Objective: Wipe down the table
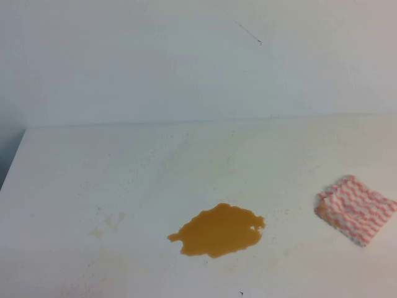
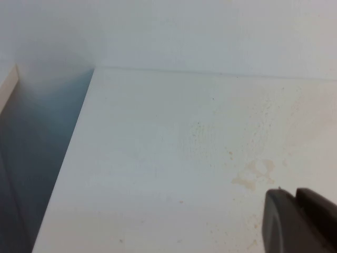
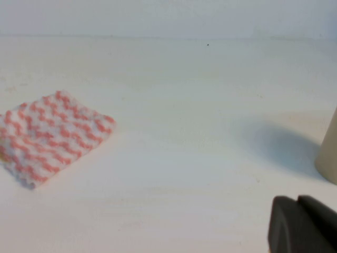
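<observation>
- No writing, label, brand, number or sign can be read, neither on the table nor on the cloth.
</observation>
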Robot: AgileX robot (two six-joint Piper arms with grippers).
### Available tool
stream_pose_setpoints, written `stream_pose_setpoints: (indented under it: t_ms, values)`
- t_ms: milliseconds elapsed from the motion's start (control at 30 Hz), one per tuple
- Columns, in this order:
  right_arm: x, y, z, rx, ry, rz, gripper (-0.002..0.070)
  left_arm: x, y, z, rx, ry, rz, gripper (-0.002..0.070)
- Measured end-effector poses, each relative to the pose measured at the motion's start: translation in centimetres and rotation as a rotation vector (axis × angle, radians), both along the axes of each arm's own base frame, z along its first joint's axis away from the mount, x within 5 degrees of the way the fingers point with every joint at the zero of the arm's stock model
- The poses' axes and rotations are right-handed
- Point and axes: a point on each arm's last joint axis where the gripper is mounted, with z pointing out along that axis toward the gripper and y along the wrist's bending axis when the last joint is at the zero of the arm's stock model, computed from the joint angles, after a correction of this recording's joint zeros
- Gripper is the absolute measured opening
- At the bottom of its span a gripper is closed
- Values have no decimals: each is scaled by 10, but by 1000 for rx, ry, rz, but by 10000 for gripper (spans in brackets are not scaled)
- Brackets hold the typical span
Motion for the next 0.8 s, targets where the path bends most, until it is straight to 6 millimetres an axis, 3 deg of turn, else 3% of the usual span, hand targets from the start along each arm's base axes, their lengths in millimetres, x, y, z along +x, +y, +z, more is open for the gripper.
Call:
stream_pose_setpoints:
  t_ms: [800]
  values:
    - [0, 0, 0, 21, -5, -8, -2, 0, 0, 0, 0, 0, 0, 0]
